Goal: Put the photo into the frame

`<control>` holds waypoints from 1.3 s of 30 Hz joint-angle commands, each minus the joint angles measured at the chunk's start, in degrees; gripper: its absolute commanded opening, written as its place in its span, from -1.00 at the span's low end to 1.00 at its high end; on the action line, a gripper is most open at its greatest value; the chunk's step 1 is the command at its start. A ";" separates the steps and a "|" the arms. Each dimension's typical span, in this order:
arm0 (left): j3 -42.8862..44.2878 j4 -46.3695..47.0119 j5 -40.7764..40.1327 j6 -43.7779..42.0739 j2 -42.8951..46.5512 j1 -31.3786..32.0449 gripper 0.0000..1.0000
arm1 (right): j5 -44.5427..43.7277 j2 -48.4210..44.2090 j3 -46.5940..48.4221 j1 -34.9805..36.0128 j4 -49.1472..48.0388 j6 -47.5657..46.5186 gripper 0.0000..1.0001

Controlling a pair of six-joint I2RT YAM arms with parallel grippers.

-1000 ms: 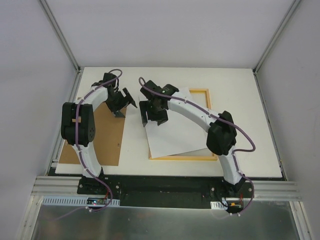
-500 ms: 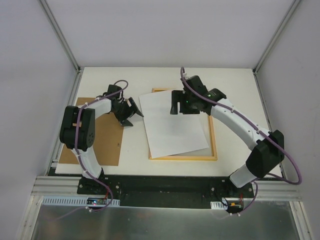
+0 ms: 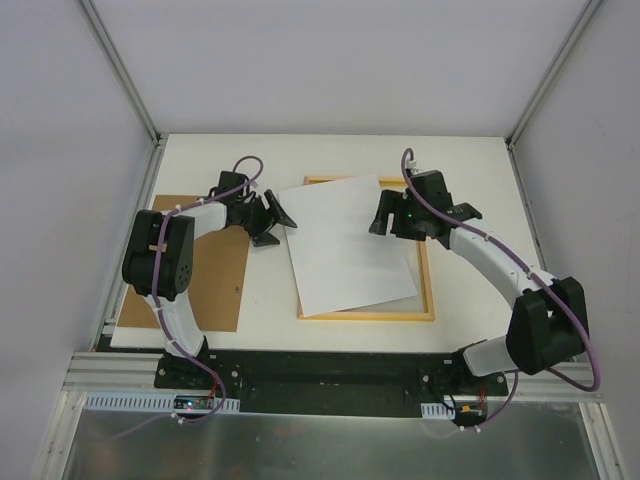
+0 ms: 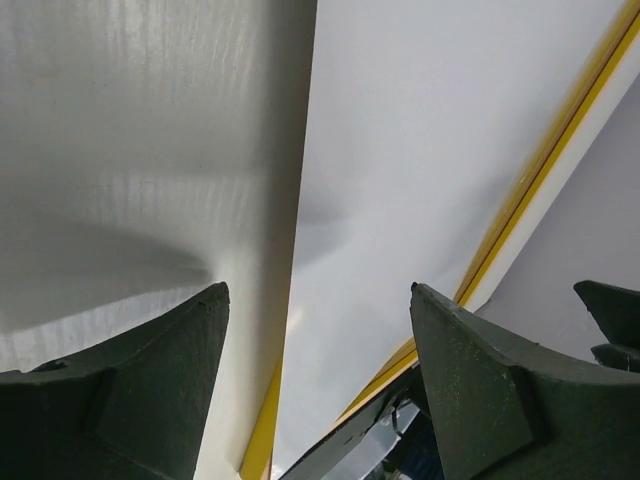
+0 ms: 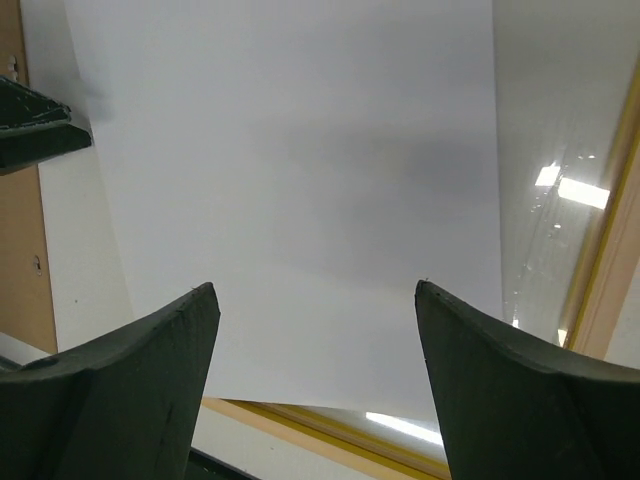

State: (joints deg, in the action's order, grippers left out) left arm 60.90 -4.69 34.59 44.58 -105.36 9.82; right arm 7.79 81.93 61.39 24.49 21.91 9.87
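Lying skewed over the frame [image 3: 370,316], the photo [image 3: 350,250] overhangs its nine o'clock rail; thin floppy paper, likely best pinched at that free edge. Left hand [image 3: 275,225] and right hand [image 3: 386,222] both spread, empty

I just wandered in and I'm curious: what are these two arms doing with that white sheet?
They are trying to fit a photo into a frame. The photo lies blank side up, skewed across the frame with its left corner overhanging, so it is not seated yet. The left gripper is by its upper left corner and the right gripper over its right edge. Both are open, holding nothing.
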 commanded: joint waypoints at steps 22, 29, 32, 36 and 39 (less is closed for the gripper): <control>-1.40 11.81 10.85 1.56 -6.52 0.90 0.16 | 6.53 0.68 -14.63 -20.09 -24.81 6.92 0.70; -0.09 12.42 12.78 1.65 -7.49 0.90 -0.12 | 7.67 3.23 -13.93 -21.94 -27.62 7.88 0.71; 0.62 12.34 13.57 1.39 -7.49 0.90 -0.32 | 7.94 4.72 -13.40 -23.52 -28.41 8.59 0.71; 2.37 11.37 14.98 0.51 -8.01 0.81 -0.62 | 8.73 6.31 -12.78 -24.31 -29.64 9.73 0.72; 4.56 8.74 16.03 -1.41 -8.54 0.81 -0.73 | 9.35 7.98 -11.56 -24.31 -30.00 10.35 0.74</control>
State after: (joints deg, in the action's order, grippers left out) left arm 61.65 6.48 47.57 46.52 -113.40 10.20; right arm 15.33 88.42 46.98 0.25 -4.80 18.81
